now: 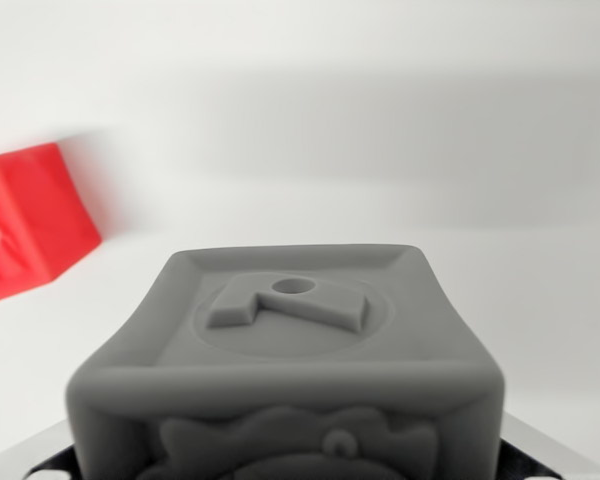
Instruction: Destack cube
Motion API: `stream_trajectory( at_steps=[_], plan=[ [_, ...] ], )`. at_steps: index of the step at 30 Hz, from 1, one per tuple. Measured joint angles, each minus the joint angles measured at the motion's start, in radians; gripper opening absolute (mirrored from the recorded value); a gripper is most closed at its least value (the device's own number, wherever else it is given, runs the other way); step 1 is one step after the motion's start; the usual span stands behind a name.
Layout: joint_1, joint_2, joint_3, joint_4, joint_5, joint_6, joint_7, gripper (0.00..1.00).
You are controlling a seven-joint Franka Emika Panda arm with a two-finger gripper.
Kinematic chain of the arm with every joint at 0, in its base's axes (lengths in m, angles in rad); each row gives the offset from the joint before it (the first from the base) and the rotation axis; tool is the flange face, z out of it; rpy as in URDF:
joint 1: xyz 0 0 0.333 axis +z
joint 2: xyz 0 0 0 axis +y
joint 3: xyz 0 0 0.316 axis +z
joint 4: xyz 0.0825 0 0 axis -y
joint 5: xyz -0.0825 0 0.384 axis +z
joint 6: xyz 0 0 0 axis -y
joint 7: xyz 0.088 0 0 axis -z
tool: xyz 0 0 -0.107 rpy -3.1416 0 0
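Wrist view, one Panda arm, destacking. A grey cube (285,360) fills the lower centre of the frame, very close beneath the camera; its top face carries a raised rim and an embossed figure with a small round hole, and its near face shows relief moulding. A red cube (28,222) lies to the wrist view's left of the grey cube and farther away, well apart from it, blurred and tilted, on a plain white surface (380,150). Count: one grey cube, one red cube; no others visible. What the grey cube rests on cannot be seen. Dark and pale parts at the bottom corners beside the grey cube may belong to the gripper, but the fingers are not distinguishable, so whether they are apart, together or clamped on the cube cannot be told. Judged handling: the cube looks rigid, matte and light, probably moulded plastic; not fragile. The flat opposite side faces offer the best hold, below the rounded upper edges.
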Motion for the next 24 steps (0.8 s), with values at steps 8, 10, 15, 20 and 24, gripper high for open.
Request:
stream_trajectory(
  at_steps=[8,10,15,20,24],
  plan=[
    [-0.015,0.0,-0.01,0.0,0.008,0.0,0.009,0.0],
    [-0.018,0.0,-0.013,0.0,0.009,0.001,0.012,0.0],
    [-0.026,0.001,-0.02,0.0,0.013,0.001,0.018,0.0],
    [-0.035,0.002,-0.026,0.001,0.017,0.001,0.025,0.0],
    [-0.045,0.005,-0.032,0.004,0.021,0.001,0.03,0.0]
  ],
)
